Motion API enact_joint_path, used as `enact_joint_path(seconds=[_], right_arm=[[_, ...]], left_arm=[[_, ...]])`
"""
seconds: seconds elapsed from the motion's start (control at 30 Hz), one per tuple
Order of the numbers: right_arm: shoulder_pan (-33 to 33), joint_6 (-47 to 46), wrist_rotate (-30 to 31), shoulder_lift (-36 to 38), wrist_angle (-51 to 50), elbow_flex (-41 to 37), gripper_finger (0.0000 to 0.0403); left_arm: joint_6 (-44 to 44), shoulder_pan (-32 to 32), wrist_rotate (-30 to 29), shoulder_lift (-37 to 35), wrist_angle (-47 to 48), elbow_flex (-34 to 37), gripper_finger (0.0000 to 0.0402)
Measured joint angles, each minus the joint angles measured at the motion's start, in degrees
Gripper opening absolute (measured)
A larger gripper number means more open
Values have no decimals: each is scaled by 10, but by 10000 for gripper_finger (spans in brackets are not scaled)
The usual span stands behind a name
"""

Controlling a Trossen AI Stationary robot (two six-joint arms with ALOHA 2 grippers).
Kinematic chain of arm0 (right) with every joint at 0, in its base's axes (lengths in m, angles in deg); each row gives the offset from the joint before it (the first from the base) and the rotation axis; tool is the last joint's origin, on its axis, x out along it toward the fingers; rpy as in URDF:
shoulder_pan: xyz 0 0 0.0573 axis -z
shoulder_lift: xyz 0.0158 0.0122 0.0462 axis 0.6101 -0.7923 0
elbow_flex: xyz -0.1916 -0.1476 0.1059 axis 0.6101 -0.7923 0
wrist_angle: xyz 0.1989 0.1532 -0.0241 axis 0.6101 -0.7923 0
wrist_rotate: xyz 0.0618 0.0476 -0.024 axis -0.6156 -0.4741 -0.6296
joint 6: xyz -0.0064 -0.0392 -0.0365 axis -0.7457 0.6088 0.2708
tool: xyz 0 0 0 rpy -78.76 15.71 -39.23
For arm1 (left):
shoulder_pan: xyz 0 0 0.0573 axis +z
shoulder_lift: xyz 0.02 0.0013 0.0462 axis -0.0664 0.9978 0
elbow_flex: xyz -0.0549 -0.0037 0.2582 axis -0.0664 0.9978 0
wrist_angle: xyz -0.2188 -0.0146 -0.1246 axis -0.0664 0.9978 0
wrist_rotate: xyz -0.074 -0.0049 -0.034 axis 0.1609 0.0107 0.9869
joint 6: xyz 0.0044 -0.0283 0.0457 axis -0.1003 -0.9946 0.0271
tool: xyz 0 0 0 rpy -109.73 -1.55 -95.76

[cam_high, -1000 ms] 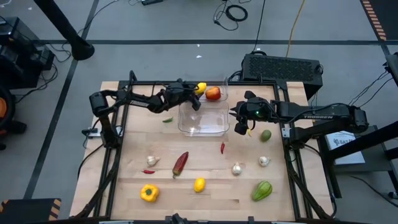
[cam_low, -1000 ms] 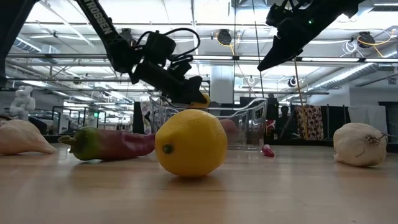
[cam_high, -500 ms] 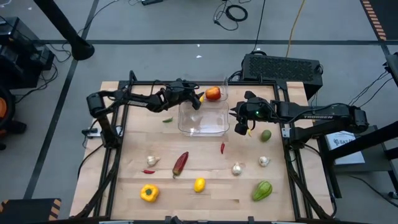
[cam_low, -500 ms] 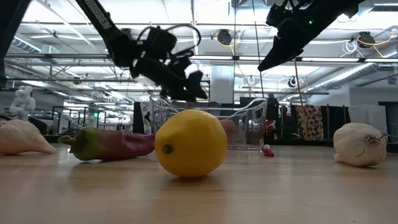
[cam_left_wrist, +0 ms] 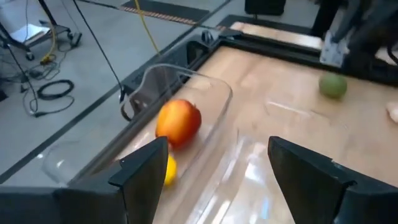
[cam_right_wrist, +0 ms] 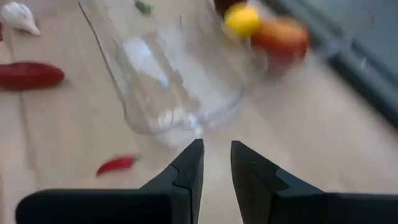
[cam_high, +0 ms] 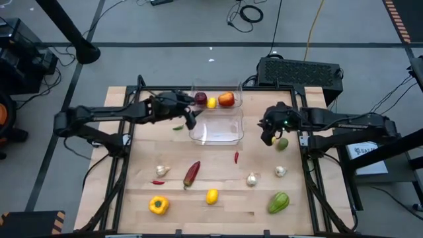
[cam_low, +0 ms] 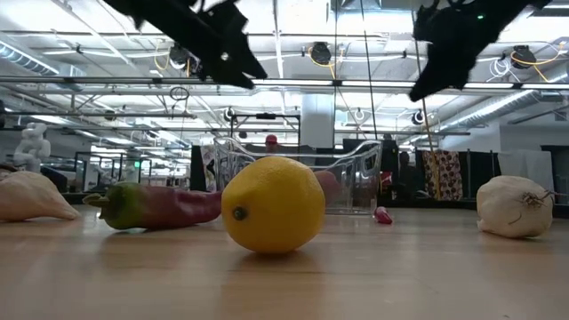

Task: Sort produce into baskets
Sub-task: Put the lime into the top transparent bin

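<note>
Two clear baskets stand side by side at the table's far middle. The far basket [cam_high: 232, 90] holds a red apple [cam_high: 226, 99], a lemon [cam_high: 211, 102] and a dark red fruit [cam_high: 200, 98]. The near basket [cam_high: 216, 127] has nothing in it. My left gripper [cam_high: 191, 119] hangs open in the air off the baskets' left side with nothing between its fingers; its wrist view shows the apple [cam_left_wrist: 179, 123] and lemon [cam_left_wrist: 166, 171]. My right gripper [cam_high: 270, 137] hangs to the right of the near basket [cam_right_wrist: 168, 81], beside a green lime [cam_high: 282, 143], its fingers almost together and holding nothing.
Loose produce lies on the near half: a dark red pepper [cam_high: 192, 173], red chillies [cam_high: 236, 157], garlic bulbs [cam_high: 251, 179], a lemon [cam_high: 211, 196], a yellow pepper [cam_high: 158, 205] and a green pepper [cam_high: 278, 202]. A small green chilli [cam_high: 178, 127] lies left of the baskets. A black box [cam_high: 301, 71] stands behind the table's far right.
My left gripper has drawn back from the far basket toward the table's left edge and risen. The lemon that was at its fingertips now lies in the far basket beside the apple. My right gripper has shifted toward the table's right edge and rolled.
</note>
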Motion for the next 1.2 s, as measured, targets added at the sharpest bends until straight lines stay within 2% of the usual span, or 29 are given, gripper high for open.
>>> enact_joint_path(seconds=[0.1, 0.27, 0.43, 0.63, 0.9, 1.03, 1.2], right_arm=[[-23, -102, 13, 4, -79, 0, 73], [-72, -366, 98, -10, -203, -11, 73], [-110, -479, 107, -39, -210, -41, 87], [-119, -521, 60, -86, -212, -47, 160], [-111, -571, 59, -142, -260, -47, 276], [-106, -582, 57, -171, -280, -47, 307], [-95, -573, 57, -201, -282, -47, 317]], left_arm=[[3, -18, -24, -21, 45, 0, 283], [-1, -41, -30, -37, 78, 0, 283], [-2, -65, -30, -37, 97, 0, 283], [-34, -93, -30, -37, 133, 0, 283], [-60, -123, -48, -37, 131, 0, 283], [-61, -130, -57, -37, 131, 0, 283], [-61, -131, -59, -37, 131, 0, 283]])
